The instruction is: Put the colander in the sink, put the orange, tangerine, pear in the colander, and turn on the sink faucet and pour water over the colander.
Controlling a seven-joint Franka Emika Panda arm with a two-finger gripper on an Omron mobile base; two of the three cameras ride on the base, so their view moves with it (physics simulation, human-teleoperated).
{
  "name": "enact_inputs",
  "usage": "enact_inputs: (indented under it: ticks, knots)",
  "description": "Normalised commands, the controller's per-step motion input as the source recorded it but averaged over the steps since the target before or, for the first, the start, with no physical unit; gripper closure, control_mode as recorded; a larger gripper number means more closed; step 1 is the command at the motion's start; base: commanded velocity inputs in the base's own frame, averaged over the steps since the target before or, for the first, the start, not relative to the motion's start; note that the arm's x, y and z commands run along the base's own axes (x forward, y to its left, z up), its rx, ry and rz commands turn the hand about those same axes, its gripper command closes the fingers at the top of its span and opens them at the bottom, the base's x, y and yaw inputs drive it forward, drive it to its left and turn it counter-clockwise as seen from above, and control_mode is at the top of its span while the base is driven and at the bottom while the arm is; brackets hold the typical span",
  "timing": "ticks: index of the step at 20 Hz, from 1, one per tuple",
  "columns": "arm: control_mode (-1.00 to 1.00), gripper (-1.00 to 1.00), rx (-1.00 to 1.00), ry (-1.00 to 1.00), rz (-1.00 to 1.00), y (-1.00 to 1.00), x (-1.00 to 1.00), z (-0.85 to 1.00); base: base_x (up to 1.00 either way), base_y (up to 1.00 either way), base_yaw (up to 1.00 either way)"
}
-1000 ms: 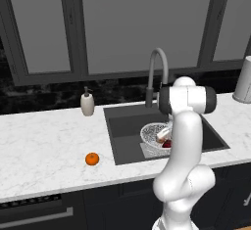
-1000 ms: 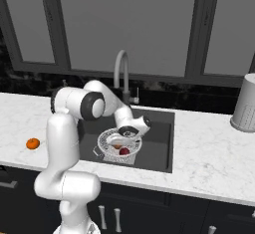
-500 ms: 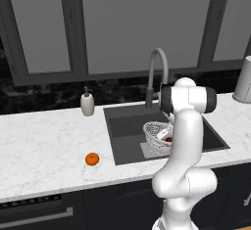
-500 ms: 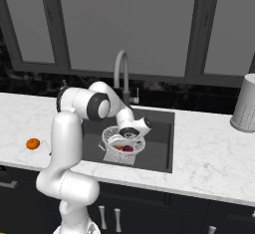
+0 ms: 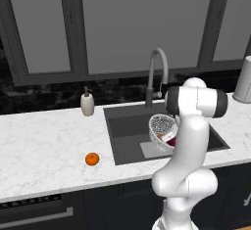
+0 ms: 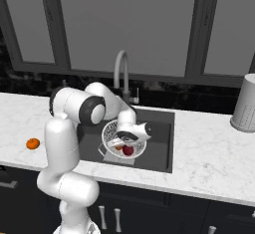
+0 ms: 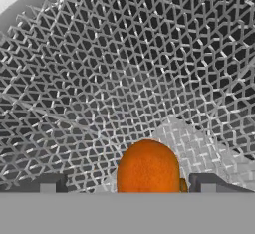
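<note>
- The sink [image 5: 128, 126] is set in the white counter [image 5: 44, 146], and it is used as the landmark here.
- The colander [image 5: 161, 126] is seen inside the sink, toward its right side in the left base view.
- The pear [image 6: 128, 150] is seen lying in the colander, dark red.
- An orange fruit [image 7: 148, 169] is seen in the colander too, just beside the pear.
- The tool [image 7: 128, 184] is held down inside the colander, above the orange fruit.
- In the hand view, the two fingertips [image 7: 47, 183] are seen far apart, one on each side of the orange fruit. The tool is spread wide, and nothing is gripped by it.
- A second orange fruit [image 5: 91, 159] is seen on the counter, left of the sink and well apart from it.
- The faucet [image 5: 157, 75] is seen standing behind the sink, with its spout bent over the basin.
- A small white bottle [image 5: 87, 103] is seen behind the left corner of the sink.
- A grey holed pot [image 6: 245, 104] is seen on the counter, far to the right of the sink.
</note>
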Motion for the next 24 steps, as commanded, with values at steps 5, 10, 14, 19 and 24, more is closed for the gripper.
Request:
enact_inputs:
  ticks: [5, 10, 14, 19, 24]
  knots:
    - [-1.00, -1.00, -0.05, -0.19, -0.02, 0.26, -0.20, 0.22, 0.00, 0.00, 0.00]
    - [-1.00, -1.00, -0.20, 0.00, -0.01, 0.56, -0.02, -0.93, 0.00, 0.00, 0.00]
    - [-1.00, -1.00, -0.14, -0.05, 0.00, 0.11, -0.75, -0.86, 0.00, 0.00, 0.00]
    - [-1.00, -1.00, 0.00, -0.04, 0.00, -0.43, -1.00, -0.01, 0.00, 0.00, 0.00]
    - [-1.00, -1.00, 0.00, 0.03, 0.00, -0.44, -1.00, 0.06, 0.00, 0.00, 0.00]
